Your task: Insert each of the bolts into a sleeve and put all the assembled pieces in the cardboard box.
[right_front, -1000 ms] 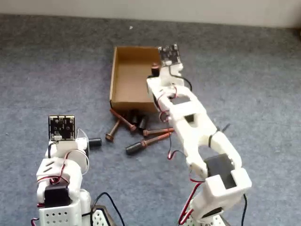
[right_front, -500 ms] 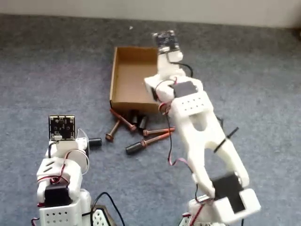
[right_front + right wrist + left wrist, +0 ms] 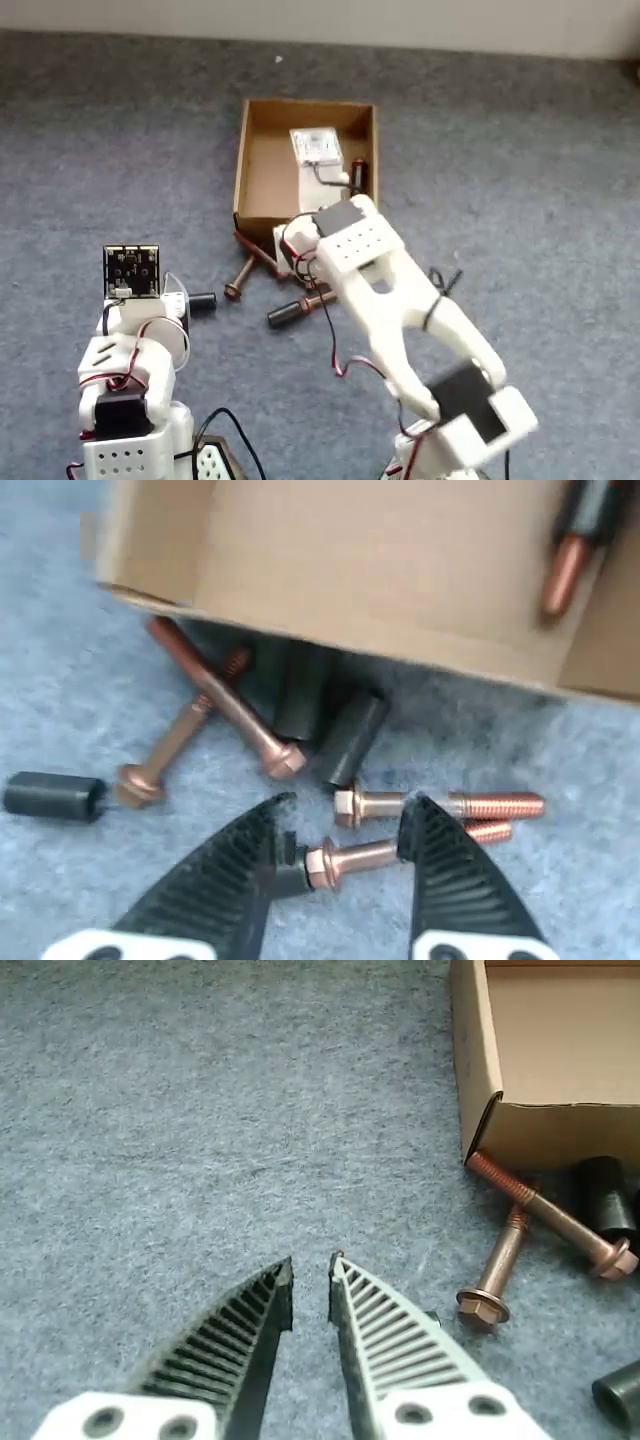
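- 2 arms stand at the near edge of the grey carpet [image 3: 520,150]. The cardboard box [image 3: 255,160] sits toward the far edge, about mid-width, open side up.
- right gripper [image 3: 350,800]: jaws part open, nothing held. It hangs low over the loose parts just in front of the box's near wall.
- Its jaws stand either side of a copper bolt [image 3: 400,852]. I cannot tell whether they touch it.
- That bolt lies flat on the carpet, with its head end against a short black sleeve [image 3: 290,877].
- A 2nd bolt [image 3: 440,805] lies just beside it, roughly parallel.
- 1 assembled piece [image 3: 575,535] lies inside the box, by the side wall nearer the right arm. It is a black sleeve with a copper bolt tip poking out.
- 2 further bolts lie crossed and touching near the box's near wall: a long bolt [image 3: 215,695] and a shorter bolt [image 3: 175,742].
- Loose dark sleeves [image 3: 355,735] lie between the crossed pair and the parallel pair, close to the box wall.
- 1 lone sleeve [image 3: 52,794] lies apart from the heap, toward the left arm.
- left gripper [image 3: 311,1260]: jaws nearly together with a narrow gap, nothing between them. It is over bare carpet near the box's near corner, apart from the bolts.
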Tool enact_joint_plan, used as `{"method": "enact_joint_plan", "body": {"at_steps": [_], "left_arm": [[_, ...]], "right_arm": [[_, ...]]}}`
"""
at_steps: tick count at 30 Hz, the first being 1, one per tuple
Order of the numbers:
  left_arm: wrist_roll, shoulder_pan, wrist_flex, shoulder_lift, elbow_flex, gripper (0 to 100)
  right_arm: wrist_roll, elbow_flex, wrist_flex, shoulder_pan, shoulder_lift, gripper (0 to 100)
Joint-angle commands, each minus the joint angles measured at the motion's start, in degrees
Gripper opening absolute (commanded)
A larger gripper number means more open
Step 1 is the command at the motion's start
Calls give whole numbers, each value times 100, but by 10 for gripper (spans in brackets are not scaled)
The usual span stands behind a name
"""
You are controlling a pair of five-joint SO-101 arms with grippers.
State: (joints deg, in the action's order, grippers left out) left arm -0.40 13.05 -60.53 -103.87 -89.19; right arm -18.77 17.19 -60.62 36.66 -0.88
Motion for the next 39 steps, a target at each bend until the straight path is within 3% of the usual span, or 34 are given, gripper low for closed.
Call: {"method": "enact_joint_plan", "body": {"at_steps": [1,23,27,30,39], "left_arm": [[-88,40,53,-48,22,84],[-88,40,53,-48,22,84],[-88,40,53,-48,22,84],[-88,40,53,-48,22,84],[-88,40,88,-48,-48,84]], "right_arm": [[-132,-391,-4,57,-462,159],[-105,-1842,-4,-444,-2440,157],[44,-1851,-31,-418,-2466,36],[519,-1807,-48,-286,-2053,15],[589,-760,-444,-242,734,5]]}}
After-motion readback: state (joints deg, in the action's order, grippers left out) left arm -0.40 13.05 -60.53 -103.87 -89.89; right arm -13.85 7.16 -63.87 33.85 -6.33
